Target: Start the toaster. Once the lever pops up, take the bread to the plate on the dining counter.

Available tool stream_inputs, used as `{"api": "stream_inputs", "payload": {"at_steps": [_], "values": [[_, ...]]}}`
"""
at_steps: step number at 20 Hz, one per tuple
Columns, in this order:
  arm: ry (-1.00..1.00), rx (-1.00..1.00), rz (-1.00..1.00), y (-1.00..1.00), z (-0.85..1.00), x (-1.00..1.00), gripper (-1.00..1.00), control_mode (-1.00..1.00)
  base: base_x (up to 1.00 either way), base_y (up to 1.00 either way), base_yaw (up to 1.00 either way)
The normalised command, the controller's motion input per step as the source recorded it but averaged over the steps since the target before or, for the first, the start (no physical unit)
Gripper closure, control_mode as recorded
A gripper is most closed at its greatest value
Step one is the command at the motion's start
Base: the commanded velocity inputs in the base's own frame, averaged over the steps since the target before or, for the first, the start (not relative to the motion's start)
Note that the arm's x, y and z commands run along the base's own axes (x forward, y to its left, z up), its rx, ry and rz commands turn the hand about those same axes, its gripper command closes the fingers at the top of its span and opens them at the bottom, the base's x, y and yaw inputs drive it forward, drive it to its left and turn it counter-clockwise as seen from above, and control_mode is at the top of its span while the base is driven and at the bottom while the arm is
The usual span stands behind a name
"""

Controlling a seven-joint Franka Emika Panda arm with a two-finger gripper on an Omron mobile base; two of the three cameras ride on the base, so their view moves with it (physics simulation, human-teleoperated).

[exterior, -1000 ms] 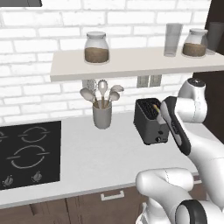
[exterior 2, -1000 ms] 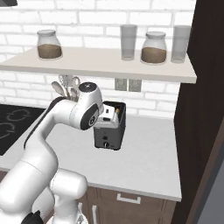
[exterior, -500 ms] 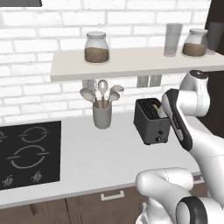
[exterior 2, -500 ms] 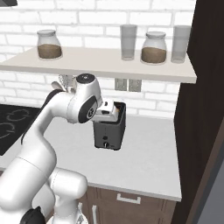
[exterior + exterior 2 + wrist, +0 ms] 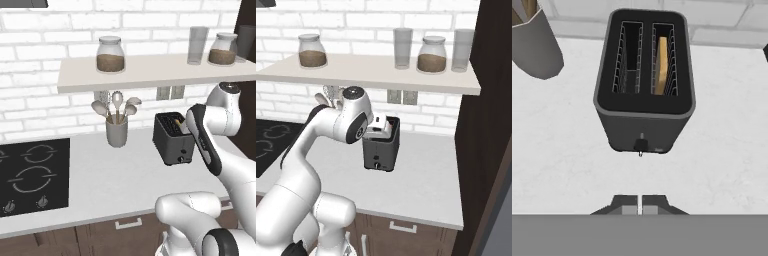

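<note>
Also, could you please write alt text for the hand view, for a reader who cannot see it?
Seen from above, a dark toaster stands on a white worktop, with one slice of bread in its right slot and the left slot empty. The shut gripper hovers in front of its knob end, and a grey utensil cup is at the upper left.

Arm: its upper joint has risen over the last second; in the right base view the round head stood above the toaster (image 5: 381,144) top, now it stands slightly higher.
Wrist: in the left base view the white link has climbed from beside the toaster's top towards the shelf (image 5: 150,70).
Gripper (image 5: 640,206): in front of the toaster's knob end.
</note>
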Motion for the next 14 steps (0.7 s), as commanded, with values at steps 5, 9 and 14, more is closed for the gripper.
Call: {"api": "stream_inputs", "payload": {"at_steps": [5, 9, 14], "values": [[-0.02, 0.00, 0.00, 0.00, -0.03, 0.08, -1.00, -1.00, 0.00, 0.00, 0.00], [0.00, 0.00, 0.00, 0.00, 0.00, 0.07, -1.00, -1.00, 0.00, 0.00, 0.00], [0.00, 0.00, 0.00, 0.00, -0.03, 0.00, -1.00, -1.00, 0.00, 0.00, 0.00]]}}
